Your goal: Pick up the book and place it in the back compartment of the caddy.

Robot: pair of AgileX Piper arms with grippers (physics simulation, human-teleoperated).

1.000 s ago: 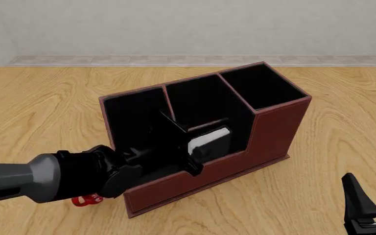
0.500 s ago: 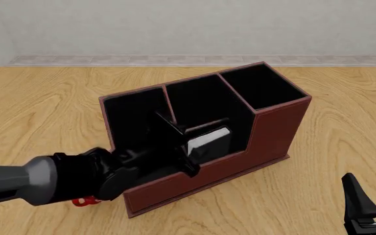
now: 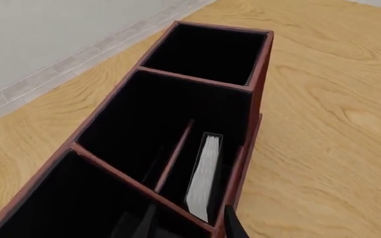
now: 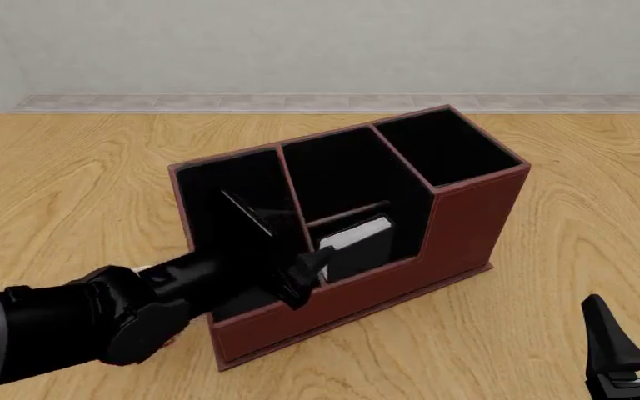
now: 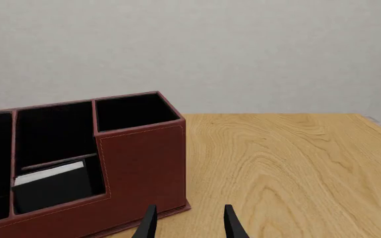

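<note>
- The book stands on edge in the back compartment of the caddy, the pocket with the cut-down outer wall; the left wrist view shows its white page edges facing up beside the divider.
- I judge the placing essentially done, so the step in hand is getting my left gripper clear.
- To do it well, I'd lift straight up and pull toward 7 o'clock in the front view, keeping both fingers off the partition and the low wall so nothing drags the book or shifts the caddy.
- The left gripper's fingers are spread apart and hold nothing; one rises over the end compartment at about 10 o'clock from the book, the other sits near the low wall at about 8 o'clock, just beside the book.
- The left arm comes in low from 8 o'clock, angled up toward the caddy's middle.
- My right gripper is parked well apart at 4 o'clock from the caddy, fingers parted and empty, pointing past the caddy's end wall.
</note>
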